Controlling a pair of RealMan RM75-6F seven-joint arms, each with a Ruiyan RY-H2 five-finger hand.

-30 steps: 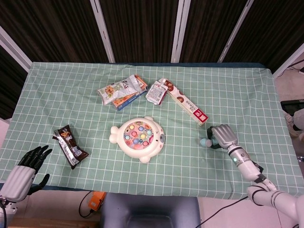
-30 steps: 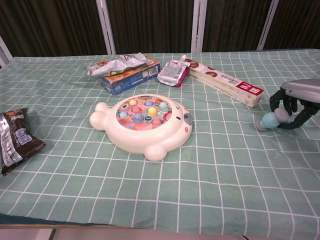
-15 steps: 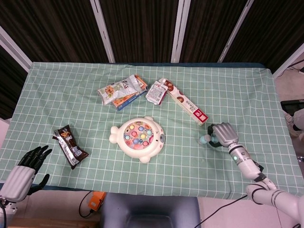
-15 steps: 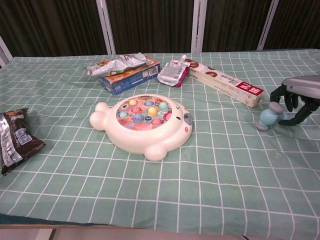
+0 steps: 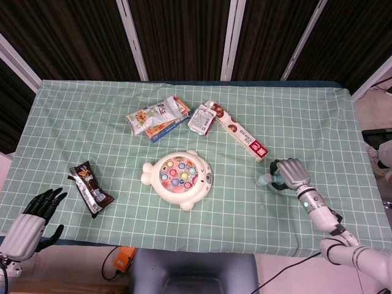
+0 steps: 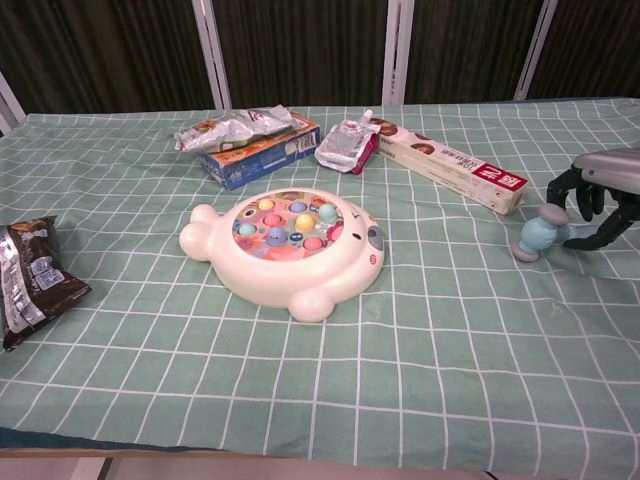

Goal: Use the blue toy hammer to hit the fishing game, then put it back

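The blue toy hammer (image 6: 540, 236) is at the right side of the table, its pale blue head (image 5: 263, 180) pointing left. My right hand (image 5: 290, 174) curls over its handle and grips it (image 6: 594, 203), the head resting on the cloth. The cream fish-shaped fishing game (image 5: 178, 179) with coloured round buttons lies at the table's centre, well to the left of the hammer. My left hand (image 5: 33, 219) hangs off the table's front left corner, fingers spread, holding nothing.
A long red-and-white box (image 5: 240, 137) lies just behind the hammer. A silver pouch (image 5: 201, 118), a snack bag on a blue box (image 5: 158, 117) and a dark wrapper (image 5: 90, 189) lie on the green checked cloth (image 5: 122, 159).
My right hand has shifted slightly with the hammer, drifting right in the chest view. The left hand has not moved.
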